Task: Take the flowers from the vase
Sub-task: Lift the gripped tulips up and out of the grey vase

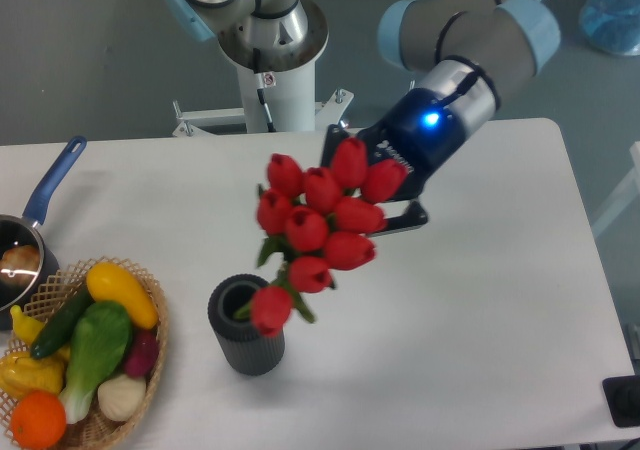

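The flowers (318, 228), a bunch of red tulip buds with green leaves, hang tilted in the air over the middle of the table. Their lowest bud (270, 308) overlaps the rim of the vase (247, 342), a dark grey ribbed cylinder standing upright on the white table. My gripper (364, 186) reaches in from the upper right and is shut on the upper end of the bunch. One black finger (402, 218) shows to the right of the buds; the rest of the grip and the stems are hidden behind the buds.
A wicker basket (152, 288) of produce stands at the front left corner. A blue-handled pot (50, 185) sits at the left edge. The robot base (270, 65) stands behind the table's back edge. A black object (625, 402) is at the front right.
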Robot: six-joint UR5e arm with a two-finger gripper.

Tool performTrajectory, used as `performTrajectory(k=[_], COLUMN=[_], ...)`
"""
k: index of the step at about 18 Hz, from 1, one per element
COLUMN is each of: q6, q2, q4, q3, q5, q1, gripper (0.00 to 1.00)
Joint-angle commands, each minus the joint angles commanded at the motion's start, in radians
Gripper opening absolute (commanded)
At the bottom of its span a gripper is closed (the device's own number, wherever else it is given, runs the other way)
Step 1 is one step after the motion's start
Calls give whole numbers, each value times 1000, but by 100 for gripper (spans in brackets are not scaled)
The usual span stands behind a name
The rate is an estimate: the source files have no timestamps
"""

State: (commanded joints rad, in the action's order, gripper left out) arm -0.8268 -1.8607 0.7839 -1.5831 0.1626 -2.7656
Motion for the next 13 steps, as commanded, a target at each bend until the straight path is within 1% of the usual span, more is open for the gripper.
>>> performTrajectory(k=[3,5,6,9,11,13], q6=[-6,-37,-58,-150,-236,-290], q2=[3,2,2,6,9,14], q4=[-5,-3,-3,0,2,3], q3=[0,-2,-6,-17,-31,-41], q5=[3,12,46,260,398,516], q1=[-46,-60,-60,-54,-48,-45], gripper=[0,0,0,0,0,0])
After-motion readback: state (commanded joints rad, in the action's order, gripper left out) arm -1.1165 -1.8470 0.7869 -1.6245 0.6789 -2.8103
